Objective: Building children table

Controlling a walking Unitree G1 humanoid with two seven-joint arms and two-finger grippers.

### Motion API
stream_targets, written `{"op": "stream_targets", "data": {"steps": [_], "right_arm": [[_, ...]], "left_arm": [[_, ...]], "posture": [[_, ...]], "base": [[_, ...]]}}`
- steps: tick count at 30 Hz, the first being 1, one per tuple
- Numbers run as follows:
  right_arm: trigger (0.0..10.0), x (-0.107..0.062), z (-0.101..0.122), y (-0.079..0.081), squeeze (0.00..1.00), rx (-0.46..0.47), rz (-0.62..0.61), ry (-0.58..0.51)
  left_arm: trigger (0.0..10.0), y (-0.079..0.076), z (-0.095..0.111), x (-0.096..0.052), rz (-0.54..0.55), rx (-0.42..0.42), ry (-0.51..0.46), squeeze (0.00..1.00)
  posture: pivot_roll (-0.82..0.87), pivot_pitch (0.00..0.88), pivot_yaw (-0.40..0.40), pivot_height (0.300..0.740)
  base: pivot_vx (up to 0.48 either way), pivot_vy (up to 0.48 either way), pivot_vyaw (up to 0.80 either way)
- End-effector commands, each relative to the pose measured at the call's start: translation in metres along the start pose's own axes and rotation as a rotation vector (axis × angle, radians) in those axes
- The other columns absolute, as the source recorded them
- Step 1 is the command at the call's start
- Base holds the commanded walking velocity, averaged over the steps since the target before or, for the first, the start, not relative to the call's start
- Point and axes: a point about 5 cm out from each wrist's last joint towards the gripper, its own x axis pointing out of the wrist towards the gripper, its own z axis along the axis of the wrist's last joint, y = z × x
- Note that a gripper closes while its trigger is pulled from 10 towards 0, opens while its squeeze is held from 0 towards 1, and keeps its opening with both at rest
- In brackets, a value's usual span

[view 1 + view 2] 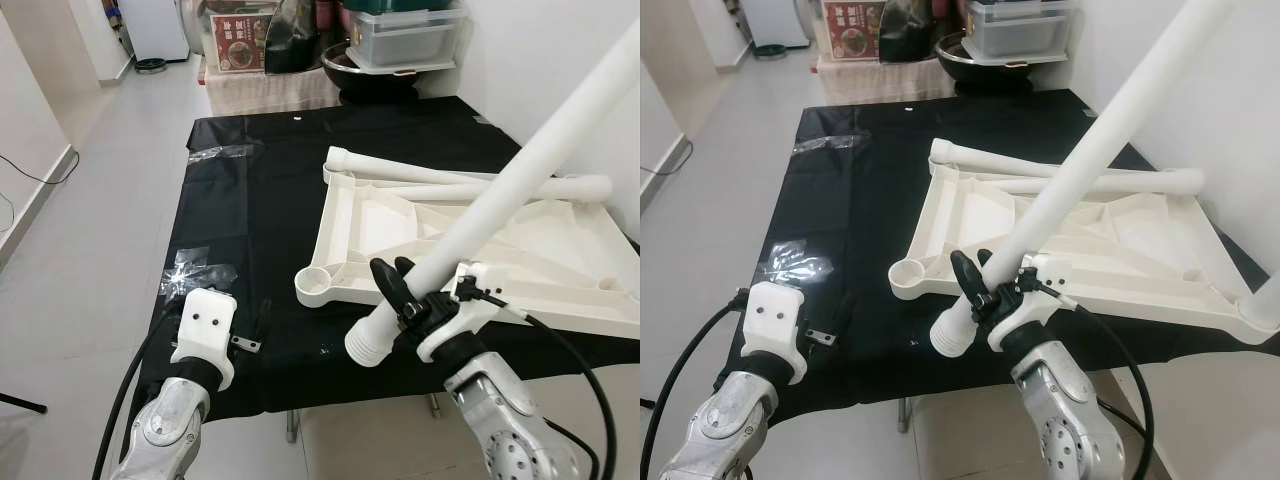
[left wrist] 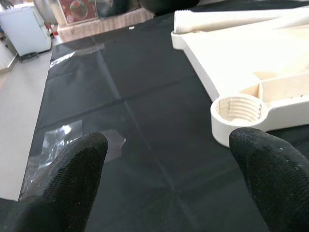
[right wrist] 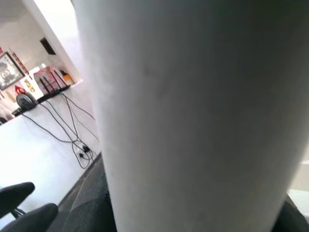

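A white children's table top point(image 1: 560, 250) lies upside down on a black-covered table point(image 1: 250, 200). Its near corner has a round threaded socket point(image 1: 314, 283), seen close in the left wrist view as well point(image 2: 239, 108). Two white legs point(image 1: 470, 180) lie across the far side of the top. My right gripper point(image 1: 405, 290) is shut on another white leg point(image 1: 520, 170), held slanting up to the right, its threaded end point(image 1: 368, 345) low over the table's front edge, right of the socket. My left gripper point(image 2: 169, 169) is open, low over the front left of the table.
Clear plastic wrapping point(image 1: 190, 272) lies on the black cover near my left gripper, and another piece point(image 1: 222, 152) at the far left. A small metal part point(image 1: 245, 344) is on my left gripper. Boxes and a dark bowl point(image 1: 370, 75) stand beyond the table. A white wall is on the right.
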Motion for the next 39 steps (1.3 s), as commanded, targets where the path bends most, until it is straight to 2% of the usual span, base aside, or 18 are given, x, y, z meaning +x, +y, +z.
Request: {"op": "stream_targets", "data": {"steps": [1,13,29,31,34,39], "right_arm": [[10.0,0.000,-0.003,0.001,0.00,-0.005,0.011,0.005],[10.0,0.004,-0.018,-0.018,0.00,-0.081,-0.127,0.055],[10.0,0.005,-0.025,-0.020,0.00,-0.093,-0.148,0.077],[10.0,0.006,-0.026,-0.021,0.00,-0.101,-0.159,0.079],[10.0,0.006,-0.028,-0.023,0.00,-0.131,-0.186,0.090],[10.0,0.006,-0.029,-0.024,0.00,-0.143,-0.188,0.097]], "left_arm": [[10.0,0.002,-0.007,-0.002,0.014,0.009,0.039,0.00],[10.0,0.007,-0.016,-0.004,0.043,0.030,0.077,0.00],[10.0,0.010,-0.023,-0.003,0.047,0.013,0.113,0.00],[10.0,0.011,-0.025,-0.004,0.042,0.000,0.122,0.00],[10.0,0.010,-0.032,-0.007,0.000,-0.086,0.144,0.00],[10.0,0.009,-0.035,-0.008,-0.014,-0.106,0.158,0.00]], "posture": [[-0.04,0.076,0.013,0.740],[-0.03,0.074,0.009,0.740],[-0.03,0.073,0.016,0.740],[-0.03,0.074,0.017,0.740],[-0.03,0.072,0.016,0.740],[-0.04,0.072,0.012,0.740]], "base": [[-0.247,0.000,0.00],[-0.285,0.000,0.00],[-0.298,0.000,0.00],[0.000,0.000,0.00],[0.000,0.000,0.00],[0.000,-0.096,0.00]]}}
